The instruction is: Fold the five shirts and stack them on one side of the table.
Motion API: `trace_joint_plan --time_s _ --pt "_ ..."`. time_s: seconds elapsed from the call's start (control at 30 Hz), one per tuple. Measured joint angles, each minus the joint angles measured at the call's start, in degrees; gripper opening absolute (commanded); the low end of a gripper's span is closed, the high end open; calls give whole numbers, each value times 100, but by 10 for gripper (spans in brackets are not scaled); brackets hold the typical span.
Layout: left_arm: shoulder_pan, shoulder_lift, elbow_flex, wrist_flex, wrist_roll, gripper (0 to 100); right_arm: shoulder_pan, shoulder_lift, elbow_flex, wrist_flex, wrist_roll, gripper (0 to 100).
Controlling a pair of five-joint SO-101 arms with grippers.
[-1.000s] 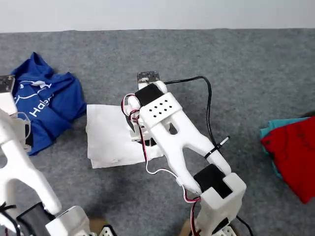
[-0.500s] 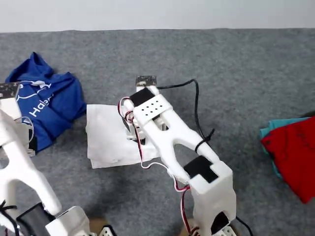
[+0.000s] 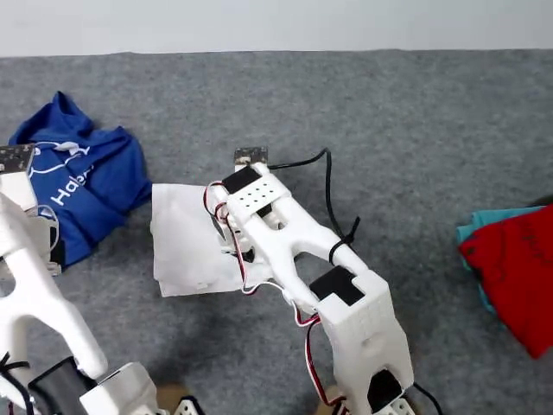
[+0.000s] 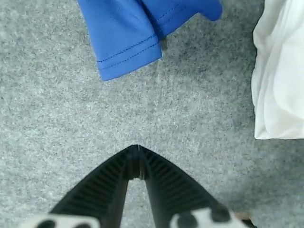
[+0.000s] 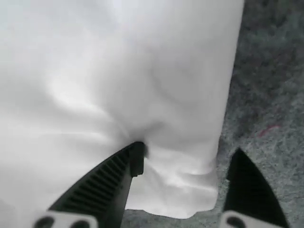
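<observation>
Item 1. Right arm [image 3: 285, 233]. Change: over the last second my arm has lowered, and the wrist has come down over the white shirt's right-hand edge.

Item 2. Right fingers [image 5: 126, 168]. Spread. One tip dents the white shirt [image 5: 118, 71]. The other stands past the cloth's edge over bare counter [image 5: 270, 71]. The hem lies between them and nothing is pinched yet.

Item 3. Left arm [image 3: 26, 259]. Change: a small shift early in the second, then at rest.

Item 4. Left fingers [image 4: 138, 164]. Pressed together and empty, above grey counter between the blue shirt [image 4: 128, 33] and the white shirt [image 4: 280, 71].

Item 5. White shirt. Flat rectangle at mid-counter, unmoved through the second. Judged already folded.

Item 6. Blue shirt [image 3: 82, 186]. Crumpled heap at the far left, just beside the white one, not folded.

Item 7. Red shirt [image 3: 514, 259]. At the right edge, lying on the teal shirt [image 3: 484, 223]. Judged to be the stack.

Meaning for the task: my lowering brings the open fingers down on the white shirt's edge. I judge the next step is to close on that hem and carry it to the red pile. The risk is catching only the top layer, so that the fold spills open.
</observation>
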Motion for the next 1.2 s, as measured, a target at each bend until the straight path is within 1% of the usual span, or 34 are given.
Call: trace_joint_plan --time_s 0.07,0.27,0.47,0.57,0.67,0.8,1.0,1.1,1.2 --pt "0 0 0 0 0 3 0 0 0 18 0 106" --pt "0 0 0 0 0 3 62 0 0 264 70 12" --pt "0 0 0 0 0 3 484 0 -9 782 457 9" --pt "0 0 0 0 0 3 914 9 -9 1327 703 9" --pt "0 0 0 0 0 3 1442 -70 0 1741 1143 9" --pt "0 0 0 0 0 3 2154 -290 -264 1820 2127 9" --pt "0 0 0 0 0 3 3059 -316 -756 1459 4246 9" --pt "0 0 0 0 0 3 3288 -316 -870 967 5389 9" --pt "0 0 0 18 0 3 3332 -316 -870 404 6347 9"
